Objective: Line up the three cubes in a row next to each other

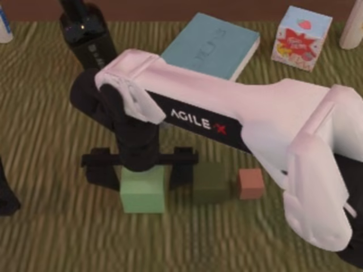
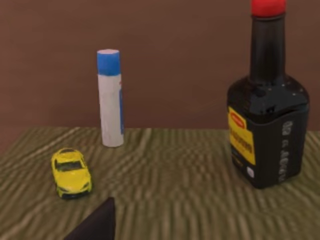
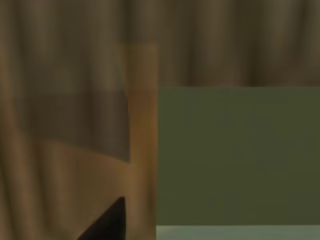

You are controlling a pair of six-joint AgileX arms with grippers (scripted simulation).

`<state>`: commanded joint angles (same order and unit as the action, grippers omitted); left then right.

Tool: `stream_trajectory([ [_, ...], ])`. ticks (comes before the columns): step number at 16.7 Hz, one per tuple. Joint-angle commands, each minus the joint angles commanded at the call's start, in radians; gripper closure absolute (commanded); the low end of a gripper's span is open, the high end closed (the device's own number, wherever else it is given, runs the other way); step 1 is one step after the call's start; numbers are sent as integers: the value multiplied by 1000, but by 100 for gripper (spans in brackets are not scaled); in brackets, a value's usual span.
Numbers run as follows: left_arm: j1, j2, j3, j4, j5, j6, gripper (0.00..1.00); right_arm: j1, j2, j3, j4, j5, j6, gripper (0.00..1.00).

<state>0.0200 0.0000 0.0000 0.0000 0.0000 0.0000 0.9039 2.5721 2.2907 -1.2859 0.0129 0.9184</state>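
Note:
Three cubes lie in a row near the table's front: a large light green cube [image 1: 143, 192], a dark olive cube [image 1: 210, 182] and a small salmon-red cube [image 1: 250, 183]. A gap separates the green cube from the olive one; the olive and red cubes sit close together. My right gripper [image 1: 139, 165] hangs open over the green cube's far edge, its black fingers spread wider than the cube. The right wrist view shows one fingertip [image 3: 107, 222], the green cube's shaded side and a strip of its lighter top [image 3: 235, 233]. My left gripper [image 1: 5, 195] is parked at the left edge.
A teal book [image 1: 212, 45], a printed strawberry carton [image 1: 300, 37] and a dark sauce bottle [image 1: 85, 31] stand at the back. White tubes [image 1: 353, 22] sit at the back corners. The left wrist view shows a yellow toy car [image 2: 71, 172] and a blue-capped stick [image 2: 110, 97].

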Motion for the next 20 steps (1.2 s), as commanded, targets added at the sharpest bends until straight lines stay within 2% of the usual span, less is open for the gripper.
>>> stream_trajectory([
  [8, 0, 0, 0, 0, 0, 0, 0, 0, 12, 40, -35, 1, 0, 0],
  [16, 0, 0, 0, 0, 0, 0, 0, 6, 93, 422, -323, 1, 2, 0],
  [20, 0, 0, 0, 0, 0, 0, 0, 6, 105, 482, -378, 1, 0, 0],
])
